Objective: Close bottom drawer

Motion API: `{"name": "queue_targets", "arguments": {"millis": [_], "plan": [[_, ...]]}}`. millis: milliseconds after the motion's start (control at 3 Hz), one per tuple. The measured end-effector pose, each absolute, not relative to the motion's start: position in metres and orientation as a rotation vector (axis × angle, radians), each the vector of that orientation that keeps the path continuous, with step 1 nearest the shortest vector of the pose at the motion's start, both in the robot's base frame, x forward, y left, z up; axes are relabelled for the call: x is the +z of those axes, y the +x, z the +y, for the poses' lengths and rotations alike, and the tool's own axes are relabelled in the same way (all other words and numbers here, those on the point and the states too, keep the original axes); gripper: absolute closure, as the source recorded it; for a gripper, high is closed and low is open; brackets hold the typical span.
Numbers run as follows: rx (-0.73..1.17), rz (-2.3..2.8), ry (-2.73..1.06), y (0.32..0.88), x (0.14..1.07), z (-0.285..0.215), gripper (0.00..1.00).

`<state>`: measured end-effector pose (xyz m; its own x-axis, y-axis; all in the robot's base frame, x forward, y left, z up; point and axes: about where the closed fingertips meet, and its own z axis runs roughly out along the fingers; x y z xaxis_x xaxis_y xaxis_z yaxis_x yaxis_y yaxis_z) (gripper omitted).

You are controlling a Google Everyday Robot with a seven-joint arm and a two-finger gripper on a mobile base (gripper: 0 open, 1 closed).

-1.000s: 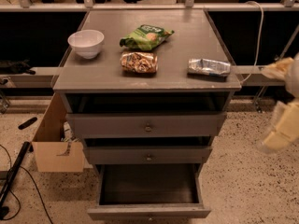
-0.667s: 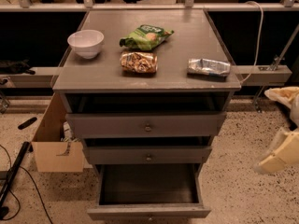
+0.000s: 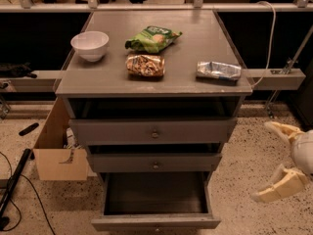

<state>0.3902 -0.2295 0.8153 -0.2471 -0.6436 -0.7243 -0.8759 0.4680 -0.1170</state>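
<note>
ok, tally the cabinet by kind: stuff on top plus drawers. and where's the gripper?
Bowls: 1 (white bowl)
Snack bags: 1 (green bag)
Cans: 2 (brown can, silver can)
Drawers: 3 (top drawer, middle drawer, bottom drawer, which is pulled out)
Total: 7
The gripper is open, low to the right of the cabinet, not touching the bottom drawer.

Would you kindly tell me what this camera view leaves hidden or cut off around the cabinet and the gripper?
- Bottom drawer: front and knob mostly cut off by the camera view's lower edge.
- Gripper, open, right of the cabinet: wrist and arm cut off by the right edge.
- Middle drawer: inside hidden beneath the front of the top drawer.
- Cardboard box: contents hidden by its own wall.
</note>
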Motion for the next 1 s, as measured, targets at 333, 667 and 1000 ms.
{"name": "queue_targets", "arguments": {"millis": [333,667,1000], "plan": [[0.391,1.977,-1.279,0.389,0.806,-0.220,0.00],[0.402,1.996,-1.251,0.387,0.765,-0.214,0.00],[0.388,2.019,-1.199,0.391,0.698,-0.220,0.00]]}}
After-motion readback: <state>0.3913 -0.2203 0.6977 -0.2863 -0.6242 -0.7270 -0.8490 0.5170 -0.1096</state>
